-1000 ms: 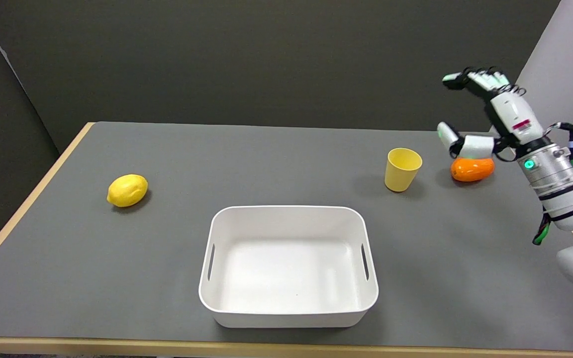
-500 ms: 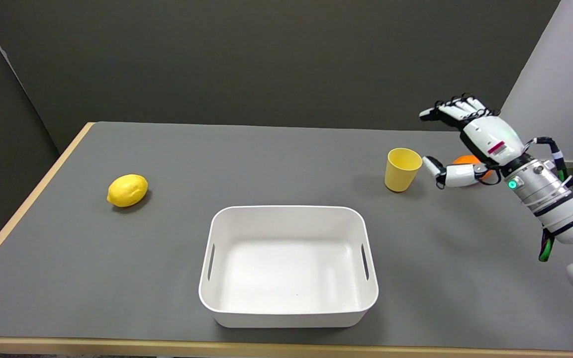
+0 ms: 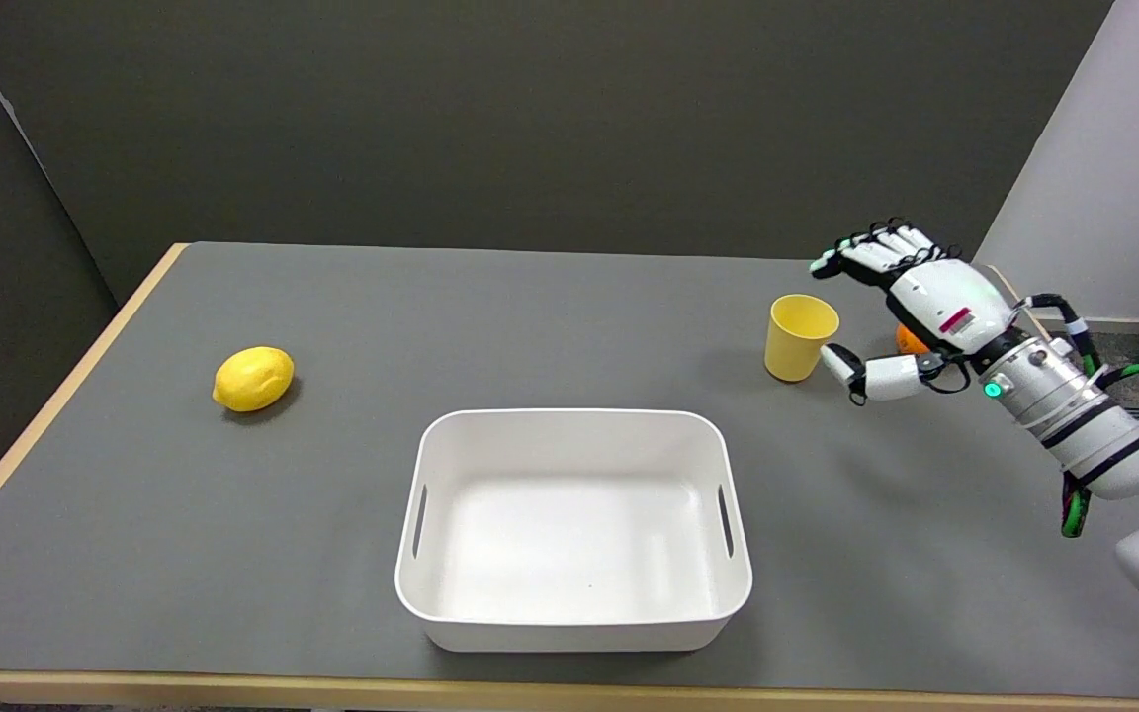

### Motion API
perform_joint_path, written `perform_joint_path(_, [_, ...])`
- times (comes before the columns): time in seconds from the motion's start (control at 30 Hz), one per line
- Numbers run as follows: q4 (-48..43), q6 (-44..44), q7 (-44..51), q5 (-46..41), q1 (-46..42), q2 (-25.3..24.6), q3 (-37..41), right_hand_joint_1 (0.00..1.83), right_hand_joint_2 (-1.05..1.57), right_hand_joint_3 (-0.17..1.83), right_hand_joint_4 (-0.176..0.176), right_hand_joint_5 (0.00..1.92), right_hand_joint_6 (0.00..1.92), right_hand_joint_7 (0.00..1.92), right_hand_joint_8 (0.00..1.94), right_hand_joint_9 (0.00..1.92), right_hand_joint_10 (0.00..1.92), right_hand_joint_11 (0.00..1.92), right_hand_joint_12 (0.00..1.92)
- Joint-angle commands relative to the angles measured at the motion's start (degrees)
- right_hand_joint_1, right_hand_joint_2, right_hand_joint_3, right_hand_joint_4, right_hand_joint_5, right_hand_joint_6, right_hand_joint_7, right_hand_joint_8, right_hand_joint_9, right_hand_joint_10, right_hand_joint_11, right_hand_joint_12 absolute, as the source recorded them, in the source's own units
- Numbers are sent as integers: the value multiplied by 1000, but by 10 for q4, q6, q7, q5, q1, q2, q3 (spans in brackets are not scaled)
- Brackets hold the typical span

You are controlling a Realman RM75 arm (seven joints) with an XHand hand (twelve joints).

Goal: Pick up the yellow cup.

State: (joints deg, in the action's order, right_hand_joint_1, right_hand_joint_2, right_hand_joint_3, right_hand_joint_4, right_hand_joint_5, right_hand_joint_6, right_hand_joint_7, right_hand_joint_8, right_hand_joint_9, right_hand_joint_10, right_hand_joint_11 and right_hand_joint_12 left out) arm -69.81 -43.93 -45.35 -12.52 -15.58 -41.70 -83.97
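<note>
The yellow cup (image 3: pixel 800 336) stands upright on the grey table (image 3: pixel 530 326), right of centre and toward the far side, its mouth open upward. My right hand (image 3: pixel 911 311) hovers just to the cup's right, fingers spread apart and holding nothing. The thumb reaches low toward the cup's base, while the other fingers arch above and to the right of the rim. A small gap still shows between the hand and the cup.
A white bin (image 3: pixel 574 529) with handle slots sits in the near middle. A lemon (image 3: pixel 253 378) lies at the left. An orange object (image 3: pixel 911 339) is mostly hidden behind my hand. The table's right edge runs under my forearm.
My right hand has dropped from high above the orange object and moved left, ending close beside the cup. The cup has not moved.
</note>
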Motion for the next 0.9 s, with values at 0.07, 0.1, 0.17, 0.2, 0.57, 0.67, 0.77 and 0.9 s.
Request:
perform_joint_path(0.07, [85,65,6,12,84,-5,-88,712,659,881,8,396,771,276,363,47,630,-1,763])
perform_joint_path(0.1, [88,72,6,12,84,-8,-87,713,658,880,8,397,772,262,351,37,619,-1,751])
perform_joint_path(0.17, [94,78,6,12,85,-12,-83,714,658,880,8,396,770,247,339,24,604,-1,728])
perform_joint_path(0.2, [98,80,7,12,85,-16,-80,711,652,895,8,396,768,231,347,16,595,-1,717])
perform_joint_path(0.57, [120,85,11,12,101,-37,-57,720,638,926,6,395,757,117,323,-1,408,-1,596])
perform_joint_path(0.67, [119,85,12,12,104,-37,-56,740,667,869,7,395,758,136,268,-1,400,-1,585])
perform_joint_path(0.77, [118,85,12,12,109,-41,-56,750,671,871,6,396,765,135,267,-1,393,-1,579])
perform_joint_path(0.9, [117,84,12,12,115,-44,-56,763,680,873,4,399,783,137,268,-1,391,-1,576])
